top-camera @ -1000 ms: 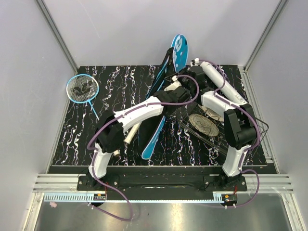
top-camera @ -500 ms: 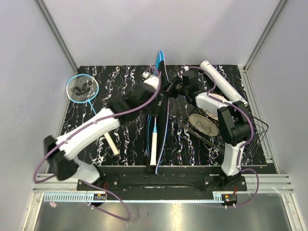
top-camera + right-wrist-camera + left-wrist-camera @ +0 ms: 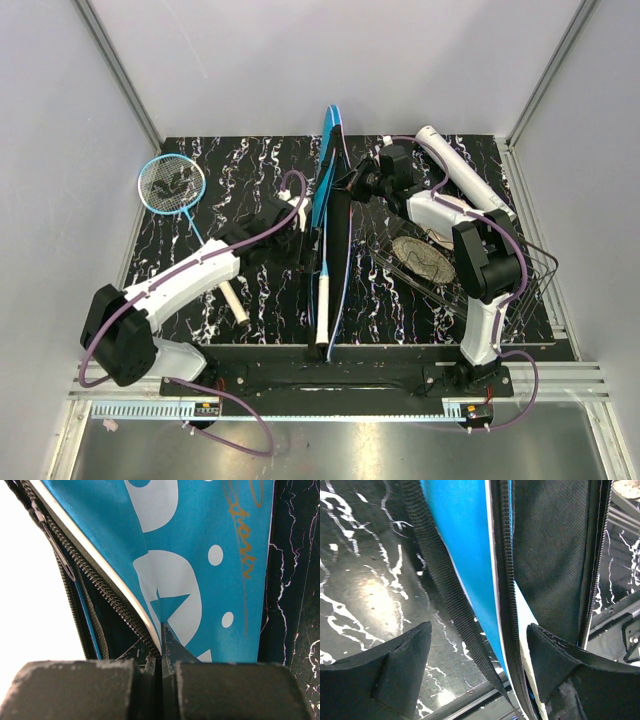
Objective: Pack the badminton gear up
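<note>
Standing on its long edge down the middle of the black marbled table (image 3: 250, 170), the blue racket cover (image 3: 325, 165) runs from the near edge toward the far wall. A white racket handle (image 3: 320, 300) shows at its near end.

Midway along the cover's left side, the left gripper (image 3: 479, 645) has its fingers spread wide and holds nothing. A black strap (image 3: 445, 590) and the cover's blue panel pass between them, with the zipper (image 3: 506, 580) and the dark inner lining just to the right.

To the right of the cover, a black wire basket (image 3: 530, 270) holds a round woven disc (image 3: 420, 258).

Farther back, the right gripper (image 3: 161, 680) reaches in from the right and pinches the cover's upper edge, its fingers pressed together on the blue fabric. The wrist view there shows white shapes and orange lettering on the fabric, and the zipper lying open beside it.

A second light-blue racket (image 3: 172, 185) lies flat at the far left of the table, well apart from the cover. Its shaft angles toward the near side, under the left arm, and ends in a white grip.
</note>
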`<state>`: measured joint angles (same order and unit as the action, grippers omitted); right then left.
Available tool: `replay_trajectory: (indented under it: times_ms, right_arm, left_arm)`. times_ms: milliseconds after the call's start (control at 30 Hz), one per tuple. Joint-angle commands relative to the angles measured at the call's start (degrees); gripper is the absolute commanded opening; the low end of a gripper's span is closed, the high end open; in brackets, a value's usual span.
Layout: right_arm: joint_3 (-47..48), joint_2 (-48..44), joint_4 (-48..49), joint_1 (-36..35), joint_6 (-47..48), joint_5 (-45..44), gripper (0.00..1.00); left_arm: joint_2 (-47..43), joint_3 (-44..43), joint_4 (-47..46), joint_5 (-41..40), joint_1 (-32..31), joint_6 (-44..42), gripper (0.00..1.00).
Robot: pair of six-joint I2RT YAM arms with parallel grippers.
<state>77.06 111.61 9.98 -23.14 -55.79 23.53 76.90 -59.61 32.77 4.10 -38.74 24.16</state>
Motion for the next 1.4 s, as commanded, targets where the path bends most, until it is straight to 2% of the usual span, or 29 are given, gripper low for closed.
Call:
replay_trajectory:
  times_ms: [0,167,333,400,433,533,567,600,667,767,867,900,967,1067,1167,1200,1267,1300,1367]
  right_arm:
    - [3.36,-0.96,0.48,0.28,1.56,0.82,0.00]
    - [3.45,-1.31,0.31,0.28,1.82,0.73,0.00]
    - [3.63,-1.75,0.31,0.20,1.82,0.64,0.00]
    - [3.63,-1.84,0.31,0.20,1.82,0.55,0.00]
    - [3.54,-1.84,0.39,0.20,1.74,0.47,0.00]
    - [3.19,-1.75,0.57,0.28,1.74,0.20,0.00]
    - [3.01,-1.75,0.57,0.28,1.82,0.03,0.00]
    - [2.84,-1.75,0.57,0.28,1.91,-0.58,0.00]
    - [2.66,-1.66,0.66,0.28,2.00,-0.50,0.00]
    - [2.75,-1.92,0.22,0.20,2.53,-0.41,0.00]
    - [2.48,-2.98,-1.53,0.11,4.89,-2.94,0.00]
    - [2.40,-3.59,-2.85,0.02,5.51,-3.83,0.00]
    - [2.22,-3.94,-3.38,0.11,5.96,-5.94,0.00]
    - [2.75,-4.03,-4.79,-0.77,5.08,-9.80,0.00]
    - [3.54,-5.00,-8.91,-2.35,1.66,-17.25,0.00]
    - [3.19,-5.78,-9.62,-2.70,0.34,-19.12,0.00]
    - [3.10,-6.67,-9.71,-4.10,-1.95,-23.15,0.00]
    - [4.32,-7.11,-12.32,-4.55,-2.04,-25.96,0.00]
    - [5.73,-7.11,-13.58,-5.69,-1.43,-28.96,0.00]
  left_arm:
    - [0.44,1.60,-9.74,8.64,-0.02,2.47,0.81]
    - [2.98,3.10,-12.21,8.99,-0.19,2.91,0.81]
    - [5.36,4.77,-13.26,7.24,-0.19,3.17,0.66]
    - [7.37,4.68,-13.35,5.05,-0.19,3.35,0.56]
    - [8.34,4.51,-12.92,4.17,-0.19,3.43,0.47]
    - [12.12,1.70,-8.89,-3.71,-2.11,3.43,0.41]
    - [13.09,0.22,-8.00,-11.93,-2.82,3.78,0.42]
    - [15.10,-0.41,-7.38,-12.96,-2.92,4.13,0.44]
    - [16.17,-1.81,-7.11,-11.66,-2.39,3.97,0.44]
    - [11.45,-0.51,-8.16,-10.25,-1.95,3.88,0.46]
    - [1.01,0.29,-7.82,-8.15,-0.02,2.73,0.63]
    - [-1.03,0.29,-6.86,-7.36,1.81,2.47,0.79]
    - [-5.16,-1.11,-5.19,-2.54,4.62,1.42,0.84]
    - [-9.30,-2.87,-1.23,0.91,11.48,1.67,0.90]
    - [-10.81,-3.32,3.16,-2.15,19.91,4.83,0.90]
    - [-10.55,-3.14,5.09,-3.12,24.72,5.62,0.89]
    - [-8.89,-1.91,6.59,-3.58,30.45,9.05,0.89]
    - [-8.09,-1.21,6.34,-2.61,35.87,10.10,0.89]
    - [-4.86,1.25,4.94,-0.06,40.48,13.18,0.88]
